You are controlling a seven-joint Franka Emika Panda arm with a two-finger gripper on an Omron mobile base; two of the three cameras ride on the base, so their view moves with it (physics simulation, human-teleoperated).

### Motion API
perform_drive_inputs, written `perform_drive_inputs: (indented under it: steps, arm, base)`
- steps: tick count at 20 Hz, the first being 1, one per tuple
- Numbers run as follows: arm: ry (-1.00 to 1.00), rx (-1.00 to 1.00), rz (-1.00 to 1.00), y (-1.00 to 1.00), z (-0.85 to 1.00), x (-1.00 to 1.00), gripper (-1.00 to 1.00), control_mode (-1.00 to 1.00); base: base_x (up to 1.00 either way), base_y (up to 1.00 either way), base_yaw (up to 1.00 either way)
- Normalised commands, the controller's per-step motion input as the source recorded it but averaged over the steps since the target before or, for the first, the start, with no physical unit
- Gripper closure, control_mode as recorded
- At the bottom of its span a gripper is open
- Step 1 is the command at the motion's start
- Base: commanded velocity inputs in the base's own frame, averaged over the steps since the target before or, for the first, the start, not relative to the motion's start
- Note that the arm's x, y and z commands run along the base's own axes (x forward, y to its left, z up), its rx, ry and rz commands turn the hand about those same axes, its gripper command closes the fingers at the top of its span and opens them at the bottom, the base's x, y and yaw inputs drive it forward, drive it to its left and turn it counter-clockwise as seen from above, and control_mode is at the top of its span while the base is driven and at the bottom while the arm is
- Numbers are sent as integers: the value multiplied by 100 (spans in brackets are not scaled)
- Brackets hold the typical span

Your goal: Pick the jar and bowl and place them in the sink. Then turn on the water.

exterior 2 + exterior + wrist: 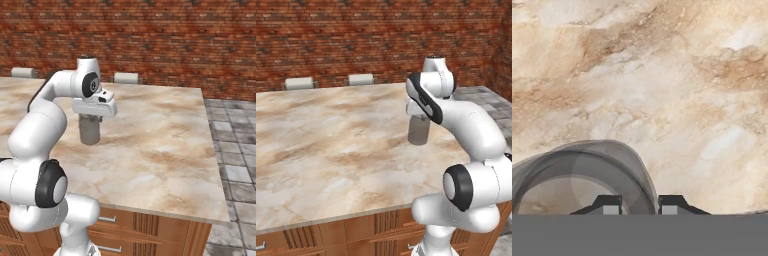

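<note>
Marble counter stretches in front of you, tan and cream veined, with wooden cabinet fronts below its near edge and a red brick wall behind it. Look at the jar: it is a small translucent grey cylinder, upright, near the right part of the counter in the left base view and toward the left part in the right base view. You can see the arm bent over it from above, and the gripper comes down onto the jar's top, with the white hand body just above it.

In the hand view the jar shows as a grey ring at the lower left, and you see marble through its open middle. The gripper is nearly closed there: one dark fingertip sits inside the ring and the other sits just outside it, so the jar's wall lies between them and the jaws are pinched on the rim. You cannot tell from these views whether the jar's base is touching the counter or is slightly raised.

Two pale chair backs stand at the far edge of the counter against the brick wall. To the right of the counter you can see a grey tiled floor.
</note>
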Motion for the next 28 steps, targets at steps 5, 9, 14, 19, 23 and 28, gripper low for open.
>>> perform_drive_inputs:
  steps: [5,9,14,19,23,28]
  arm:
    - [0,-1,0,2,4,-17,100,-100]
    - [0,0,0,0,4,-15,100,-100]
    - [0,0,0,0,0,-27,100,-100]
    - [0,0,0,0,0,-6,100,100]
    - [0,0,0,0,0,0,100,100]
    - [0,0,0,0,0,0,100,100]
  base:
    - [0,0,0]
    - [0,0,0]
    - [0,0,0]
    - [-21,0,0]
    - [-36,0,-1]
    - [-55,-14,-12]
